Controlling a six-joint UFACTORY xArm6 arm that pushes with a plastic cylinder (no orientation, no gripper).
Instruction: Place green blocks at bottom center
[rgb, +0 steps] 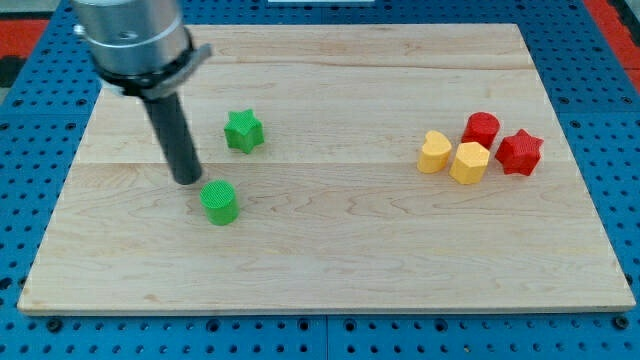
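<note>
**Two green blocks left of centre, tip beside the cylinder**

You are looking at a pale wooden bench (330, 250) built of long planks, its grain running from the view's left to the view's right. It sits on a blue perforated base (30, 140) that shows on all four sides, dotted with regular holes. A strip of red shows at the view's top right corner and another at the top left; what they belong to cannot be told.

Your end effector is a straight dark rod hanging from a grey metal collar at the view's top left. It has no jaws to spread or press together, and it holds nothing. My tip (188, 180) rests on the bench just up and to the left of the green cylinder (219, 202). The two are very close; whether they actually touch cannot be told from this angle.

The green star (243, 131) lies to the right of the rod and above the cylinder, clearly apart from both. Both green blocks sit in the left half of the bench, around mid-height.

Well away on the view's right you have a tight cluster of four: a yellow heart-like block (434, 152), a yellow hexagonal block (469, 162) just beside it, a red cylinder (481, 129) above them, and a red star (519, 152) at the far right.
</note>
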